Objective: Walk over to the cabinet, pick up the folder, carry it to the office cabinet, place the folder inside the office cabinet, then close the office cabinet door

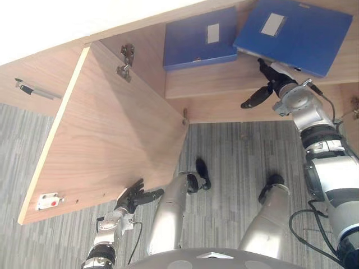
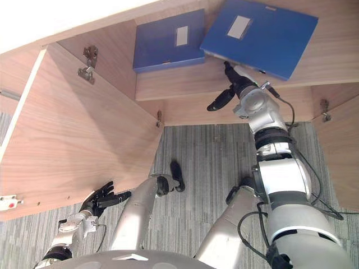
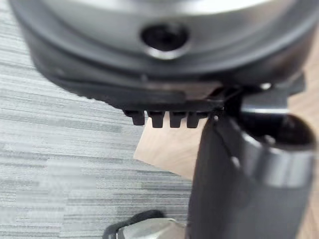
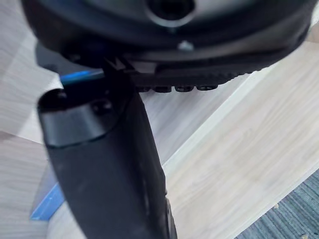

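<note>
Left eye view: the blue folder (image 1: pixel 294 31) lies tilted over the cabinet shelf (image 1: pixel 224 78), just past the right hand (image 1: pixel 271 75). That hand's fingers are spread open at its near edge, not gripping it. A second folder (image 1: pixel 199 39) lies beside it. The left hand (image 1: pixel 133 197), fingers loosely spread, hangs by the open cabinet door (image 1: pixel 112 140).

Right wrist view: the hand's bulk hides all but a blue edge of the folder.

Grey striped carpet (image 1: pixel 235 151) on floor. Light wood-grain cabinet (image 1: pixel 224 106) open; door (image 1: pixel 106 140) swung outward, metal hinge (image 1: pixel 126 61) exposed.
</note>
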{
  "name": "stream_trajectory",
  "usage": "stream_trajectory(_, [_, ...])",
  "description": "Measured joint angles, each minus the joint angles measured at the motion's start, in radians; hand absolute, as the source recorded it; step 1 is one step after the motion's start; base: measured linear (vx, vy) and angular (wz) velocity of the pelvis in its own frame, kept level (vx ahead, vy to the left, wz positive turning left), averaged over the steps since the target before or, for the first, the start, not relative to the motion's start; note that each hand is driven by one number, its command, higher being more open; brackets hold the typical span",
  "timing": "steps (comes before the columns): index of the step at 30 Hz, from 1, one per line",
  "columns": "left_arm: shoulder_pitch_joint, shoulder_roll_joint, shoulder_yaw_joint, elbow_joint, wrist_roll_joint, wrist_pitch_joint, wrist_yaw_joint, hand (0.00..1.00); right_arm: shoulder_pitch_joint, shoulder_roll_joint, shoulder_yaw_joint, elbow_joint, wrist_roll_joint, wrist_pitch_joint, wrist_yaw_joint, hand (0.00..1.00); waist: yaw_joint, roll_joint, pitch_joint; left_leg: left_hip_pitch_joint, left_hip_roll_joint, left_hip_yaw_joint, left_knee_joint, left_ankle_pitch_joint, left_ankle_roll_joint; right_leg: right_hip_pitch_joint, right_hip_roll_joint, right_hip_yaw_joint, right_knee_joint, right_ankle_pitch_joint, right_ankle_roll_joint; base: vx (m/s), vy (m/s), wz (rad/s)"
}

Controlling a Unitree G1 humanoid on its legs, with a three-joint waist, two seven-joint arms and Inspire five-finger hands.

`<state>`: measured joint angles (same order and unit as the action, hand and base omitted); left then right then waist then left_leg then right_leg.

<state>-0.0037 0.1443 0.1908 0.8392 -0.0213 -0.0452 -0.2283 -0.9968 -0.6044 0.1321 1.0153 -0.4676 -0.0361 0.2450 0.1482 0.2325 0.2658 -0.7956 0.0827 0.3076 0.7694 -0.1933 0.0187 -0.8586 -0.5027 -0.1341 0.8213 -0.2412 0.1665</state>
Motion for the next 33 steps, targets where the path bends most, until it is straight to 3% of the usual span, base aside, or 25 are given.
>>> stream_trajectory(4, [0.002, -0.001, -0.011, -0.017, 0.003, -0.003, 0.0, 1.0, 0.0, -0.014, -0.052, -0.001, -0.091, -0.001, -0.002, 1.0, -0.005, 0.0, 0.0, -0.019, -0.004, 0.001, -0.019, 0.017, -0.002, 0.0, -0.003, -0.014, -0.014, 0.018, 0.003, -0.05, 0.031, 0.27])
stream_trajectory(10, [0.015, 0.001, -0.008, -0.025, 0.028, -0.001, 0.02, 1.0, -0.006, -0.067, -0.074, 0.003, -0.197, -0.002, -0.007, 1.0, 0.017, -0.002, 0.0, -0.01, -0.02, 0.014, -0.136, 0.082, -0.007, 0.011, -0.005, -0.05, -0.089, 0.025, 0.004, -0.03, 0.001, 0.14])
stream_trajectory(15, [-0.007, -0.073, 0.073, -0.01, 0.028, 0.004, 0.095, 1.0, -0.037, -0.074, 0.04, -0.056, -0.235, 0.047, -0.038, 1.0, 0.011, -0.031, 0.021, -0.001, -0.007, 0.065, -0.211, 0.095, -0.007, -0.009, 0.02, -0.034, -0.128, 0.061, 0.0, 0.0, -0.001, -0.15])
stream_trajectory(17, [-0.035, -0.089, 0.104, -0.001, 0.024, 0.002, 0.132, 1.0, -0.04, -0.074, 0.079, -0.083, -0.237, 0.075, -0.032, 1.0, -0.015, -0.057, 0.035, 0.003, -0.003, 0.088, -0.196, 0.1, -0.015, 0.029, 0.041, -0.011, -0.112, 0.067, -0.013, 0.02, -0.074, 0.03])
stream_trajectory(21, [-0.064, -0.147, 0.179, 0.043, -0.008, 0.003, 0.185, 1.0, -0.079, -0.08, 0.081, -0.129, -0.236, 0.118, -0.034, 1.0, -0.016, -0.071, 0.05, -0.008, 0.018, 0.097, -0.218, 0.105, -0.013, 0.012, 0.091, 0.004, -0.187, 0.128, -0.044, 0.0, 0.012, -0.4])
stream_trajectory(24, [-0.062, -0.15, 0.221, 0.07, -0.027, 0.006, 0.211, 1.0, -0.086, -0.084, 0.073, -0.13, -0.235, 0.151, -0.037, 1.0, -0.034, -0.089, 0.063, 0.002, 0.023, 0.095, -0.21, 0.117, 0.002, 0.025, 0.097, 0.001, -0.201, 0.168, -0.039, 0.05, 0.036, -0.22])
stream_trajectory(28, [-0.061, -0.152, 0.251, 0.079, -0.065, 0.008, 0.221, 1.0, -0.113, -0.086, 0.07, -0.126, -0.232, 0.156, -0.037, 1.0, -0.039, -0.101, 0.076, 0.001, 0.046, 0.074, -0.18, 0.119, 0.022, 0.038, 0.116, -0.019, -0.184, 0.165, -0.043, 0.06, -0.01, -0.07])
stream_trajectory(33, [-0.067, -0.149, 0.25, 0.07, -0.065, 0.004, 0.211, 1.0, -0.163, -0.087, 0.013, -0.105, -0.231, 0.163, -0.04, 1.0, -0.041, -0.112, 0.096, 0.0, 0.057, 0.043, -0.155, 0.096, -0.001, 0.042, 0.121, -0.031, -0.135, 0.11, -0.06, -0.01, -0.029, 0.08])
